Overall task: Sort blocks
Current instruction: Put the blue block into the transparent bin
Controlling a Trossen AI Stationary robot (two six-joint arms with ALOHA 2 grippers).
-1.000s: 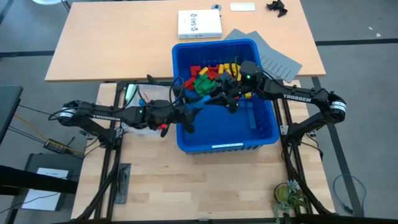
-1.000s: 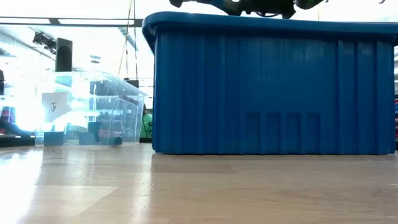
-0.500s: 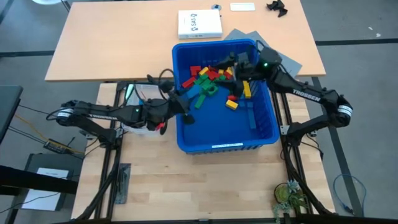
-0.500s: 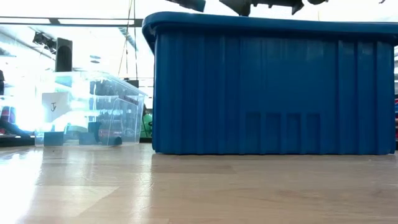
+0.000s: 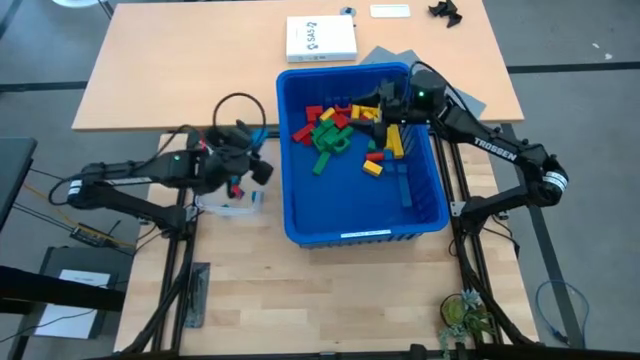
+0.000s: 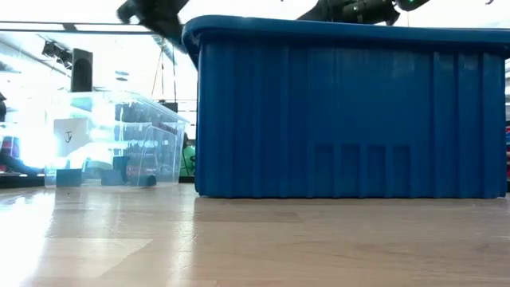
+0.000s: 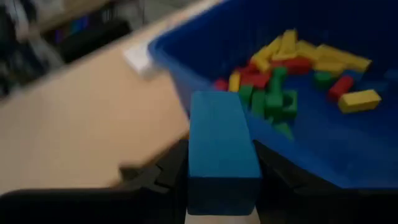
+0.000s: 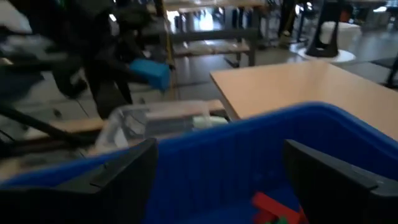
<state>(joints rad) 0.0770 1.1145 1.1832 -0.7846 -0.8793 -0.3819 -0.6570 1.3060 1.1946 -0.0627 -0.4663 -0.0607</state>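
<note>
The left gripper (image 5: 255, 168) clamps a blue rectangular plastic block (image 7: 221, 146) at nine o'clock of the large blue plastic bin (image 5: 300, 215); the right gripper (image 5: 372, 105) gapes empty over it.

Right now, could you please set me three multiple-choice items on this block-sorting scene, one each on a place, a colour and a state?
1. Where is the left gripper?
A. Over the clear tub, outside the blue bin
B. Deep inside the blue bin
C. Over the white box

2. What colour is the block held by the left gripper?
A. Red
B. Blue
C. Yellow

3. How does the right gripper stand?
A. Shut on a green block
B. Shut and empty
C. Open, holding nothing

Answers: 1 A, the high view shows it left of the bin. 2 B, the left wrist view shows a blue block between its fingers. 3 C, the right wrist view shows its fingers spread wide.
</note>
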